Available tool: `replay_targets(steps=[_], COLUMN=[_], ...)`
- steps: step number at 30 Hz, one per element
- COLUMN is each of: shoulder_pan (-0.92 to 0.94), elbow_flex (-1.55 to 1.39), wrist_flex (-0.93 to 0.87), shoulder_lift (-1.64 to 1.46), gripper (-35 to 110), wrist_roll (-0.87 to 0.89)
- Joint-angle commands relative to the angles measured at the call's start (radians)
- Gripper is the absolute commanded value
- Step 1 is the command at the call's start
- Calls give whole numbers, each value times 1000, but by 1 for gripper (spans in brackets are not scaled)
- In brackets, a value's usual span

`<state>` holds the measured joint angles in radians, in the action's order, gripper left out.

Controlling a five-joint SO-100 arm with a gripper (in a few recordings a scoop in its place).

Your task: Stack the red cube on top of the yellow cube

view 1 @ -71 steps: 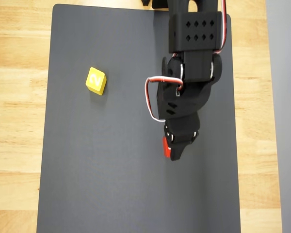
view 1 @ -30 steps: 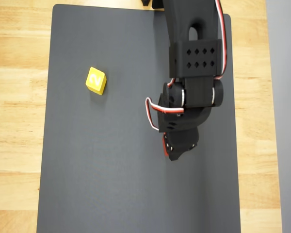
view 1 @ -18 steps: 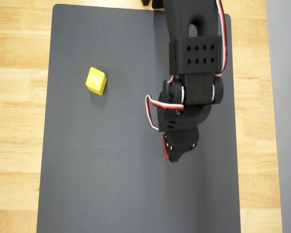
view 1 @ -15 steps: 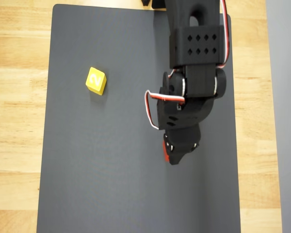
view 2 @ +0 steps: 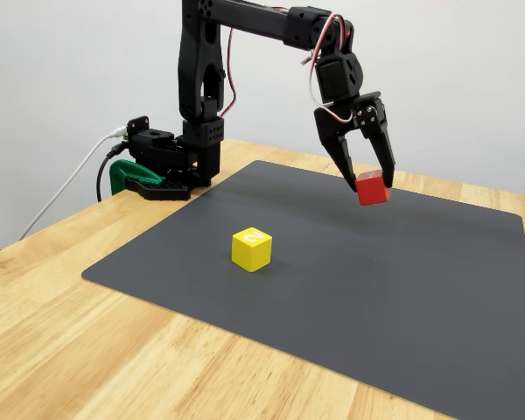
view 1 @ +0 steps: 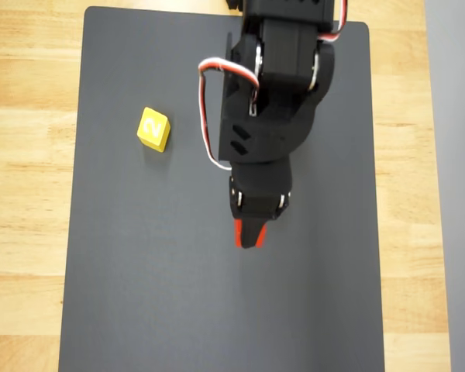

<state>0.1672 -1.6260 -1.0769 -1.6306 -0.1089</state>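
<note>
The black two-finger gripper (view 2: 367, 179) is clenched on the small bright red cube (view 2: 372, 188) and holds it in the air, clear of the dark grey rectangular mat (view 2: 437, 280) below. In the fixed view the cube sits between the two fingertips, with one finger (view 2: 343, 162) on its left face and the other on its right. In the overhead view the gripper (view 1: 248, 236) points toward the lower edge of the picture, and the red cube (view 1: 237, 232) shows as narrow red strips on both sides of the fingertip.

The small yellow cube with a pale numeral on its top face (view 2: 251, 248) rests flat on the mat, well apart from the red cube. In the overhead view the yellow cube (view 1: 153, 129) lies to the upper left of the gripper.

The mat (view 1: 139, 294) lies on a light wooden table (view 2: 87, 350). The arm's base (view 2: 171, 162) is fixed at the table edge by a green clamp (view 2: 122, 178).
</note>
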Motion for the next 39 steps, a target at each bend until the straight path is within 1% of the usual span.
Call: replay_targets(steps=[1, 8, 13, 21, 33, 39], shoulder_pan=[48, 164, 270, 396, 549, 641], elbow_flex=[-51, -147, -239, -273, -301, -322], wrist_flex=[-9, -60, -48, -37, -69, -35], shoulder_lift=[-141, -341, -436, -426, -426, -420], gripper=[0, 0, 0, 0, 0, 0], wrist_roll=[-29, -94, -158, -186, -207, -233])
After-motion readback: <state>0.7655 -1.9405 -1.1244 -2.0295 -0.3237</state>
